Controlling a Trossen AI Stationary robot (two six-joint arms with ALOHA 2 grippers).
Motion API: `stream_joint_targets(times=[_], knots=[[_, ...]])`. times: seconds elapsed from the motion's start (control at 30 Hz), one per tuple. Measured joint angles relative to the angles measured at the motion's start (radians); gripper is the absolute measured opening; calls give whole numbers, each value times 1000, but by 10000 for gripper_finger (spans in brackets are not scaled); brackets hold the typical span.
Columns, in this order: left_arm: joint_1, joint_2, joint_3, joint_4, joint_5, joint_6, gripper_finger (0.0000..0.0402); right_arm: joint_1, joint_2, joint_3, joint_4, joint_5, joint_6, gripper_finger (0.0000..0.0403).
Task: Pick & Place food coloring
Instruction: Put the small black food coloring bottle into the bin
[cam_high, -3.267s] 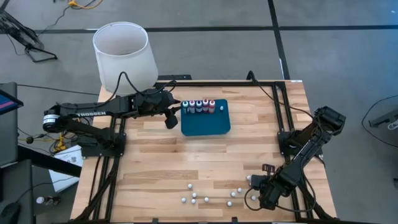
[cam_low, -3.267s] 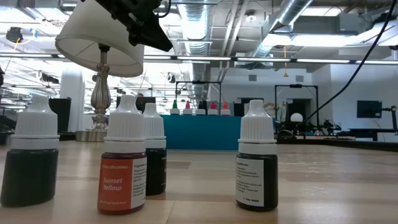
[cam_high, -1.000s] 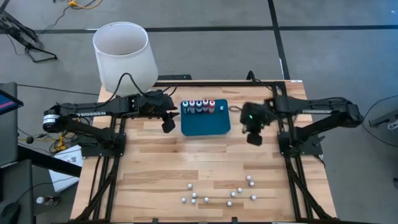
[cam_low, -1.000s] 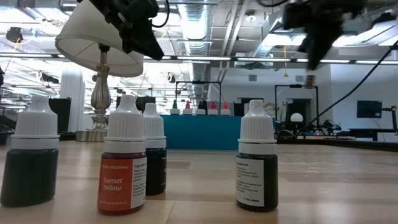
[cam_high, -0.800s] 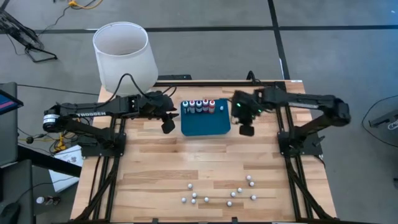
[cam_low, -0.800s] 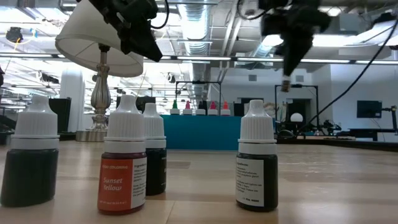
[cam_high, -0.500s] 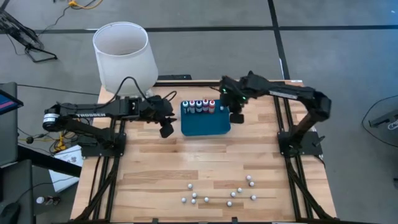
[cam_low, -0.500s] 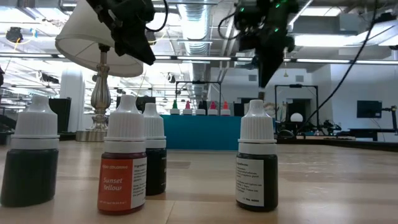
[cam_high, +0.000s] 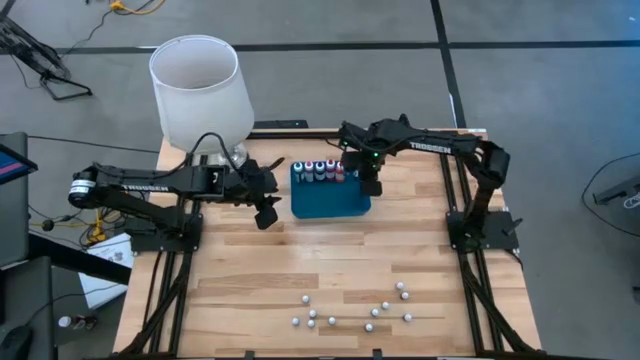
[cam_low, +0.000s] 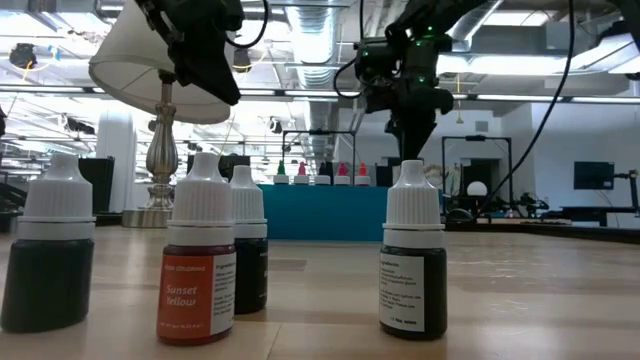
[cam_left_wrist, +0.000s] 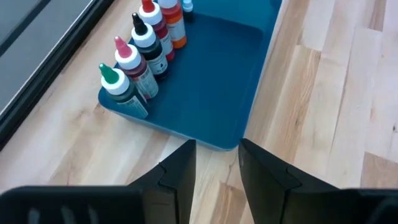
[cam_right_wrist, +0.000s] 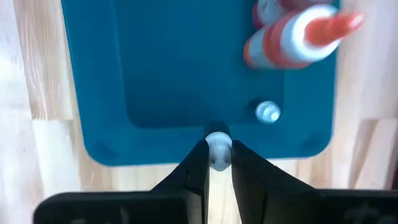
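Pinching a small white-capped food coloring bottle (cam_right_wrist: 217, 149) between its nearly closed fingers, the right gripper (cam_high: 372, 184) sits just right of centre in the upper half of the high view, over the right edge of the teal tray (cam_high: 330, 205). In the right wrist view the held bottle hangs above the tray's rim, with a loose small bottle (cam_right_wrist: 268, 112) on the tray just beyond it and the red-tipped bottles (cam_right_wrist: 298, 38) of the row in the upper right. The step in hand looks like setting this bottle down on the tray. To do it well, I would move it further over the blue floor, clear of the rim and the loose bottle, lower it until its base rests flat, then part the fingers. More small bottles (cam_high: 332, 321) lie scattered at the bottom centre of the high view. The left gripper (cam_high: 266, 212), fingers parted and empty, waits just left of the tray.
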Motion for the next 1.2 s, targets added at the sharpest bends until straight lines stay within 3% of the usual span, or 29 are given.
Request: stream_joint_targets(times=[1.2], knots=[[-1, 0, 0, 0, -23, -3, 114, -8, 73, -71, 155, -20, -20, 37]])
